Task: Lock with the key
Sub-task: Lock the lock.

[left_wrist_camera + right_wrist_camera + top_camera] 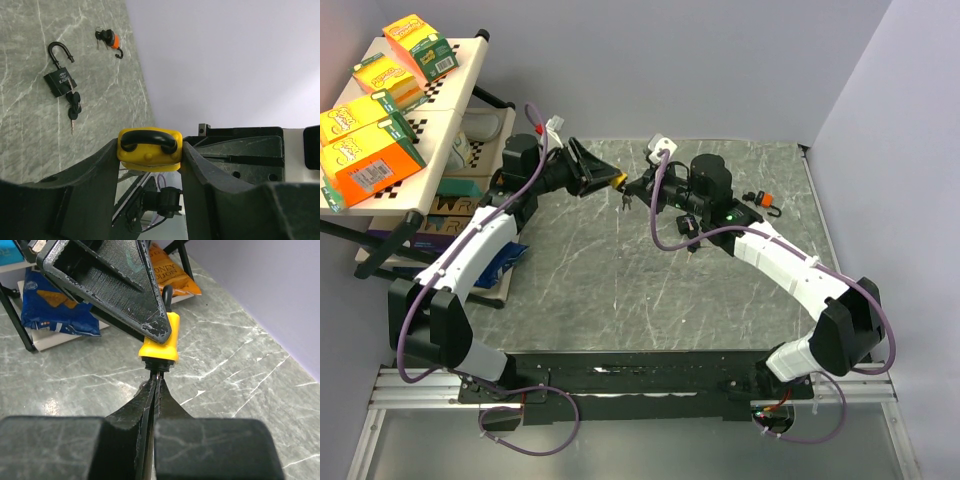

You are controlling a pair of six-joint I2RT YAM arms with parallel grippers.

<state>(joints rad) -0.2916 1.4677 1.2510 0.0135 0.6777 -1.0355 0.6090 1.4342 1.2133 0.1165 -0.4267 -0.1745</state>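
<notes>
A yellow padlock [618, 181] with a black shackle is held off the table between the two arms. My left gripper [608, 179] is shut on its body; in the left wrist view the padlock [150, 150] sits between my fingertips with both shackle ends in the body. My right gripper [638, 187] is shut on the key [159, 371], which is in the underside of the padlock [160, 345]. My right gripper [157, 377] meets it end on, pads pressed together around the thin key.
A black open padlock [60, 82] with keys and a small orange padlock [111, 39] lie on the marble table; the orange one is at the right [763, 199]. A folding table with orange boxes [365, 160] stands at the left, and snack bags [55, 310] lie on its lower shelf.
</notes>
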